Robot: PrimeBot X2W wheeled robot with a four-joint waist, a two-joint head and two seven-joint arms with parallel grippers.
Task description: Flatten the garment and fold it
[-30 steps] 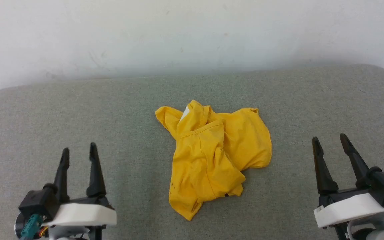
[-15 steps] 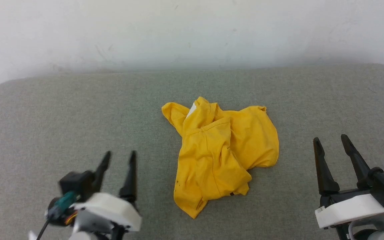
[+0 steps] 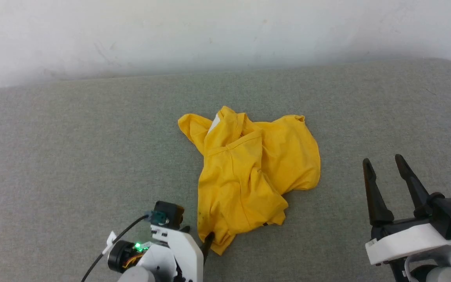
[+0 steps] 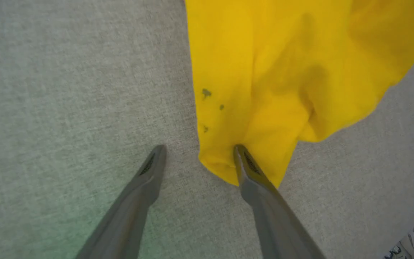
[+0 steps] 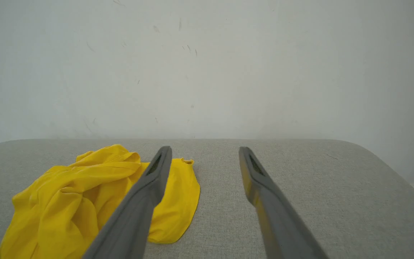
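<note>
1. Left jaws have crossed to the shirt's (image 3: 249,172) near corner, released, one finger (image 4: 250,169) over it.
2. Right jaws released, idle, well apart.
3. We find the shirt crumpled mid-bench (image 3: 73,156); flattening not begun.

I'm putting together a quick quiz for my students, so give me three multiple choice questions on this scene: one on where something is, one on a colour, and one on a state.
1. Where is the left gripper relative to the garment?
A. At its near corner
B. At its far edge
C. On its middle

2. What colour is the garment?
A. Red
B. Blue
C. Yellow

3. How is the right gripper?
A. Shut on the garment
B. Open, holding nothing
C. Shut, empty

Answers:
1 A: the left wrist view shows one finger over the near tip and the other over the grey cushion.
2 C: the cloth is bright yellow.
3 B: its fingers are spread, apart from the garment.
</note>
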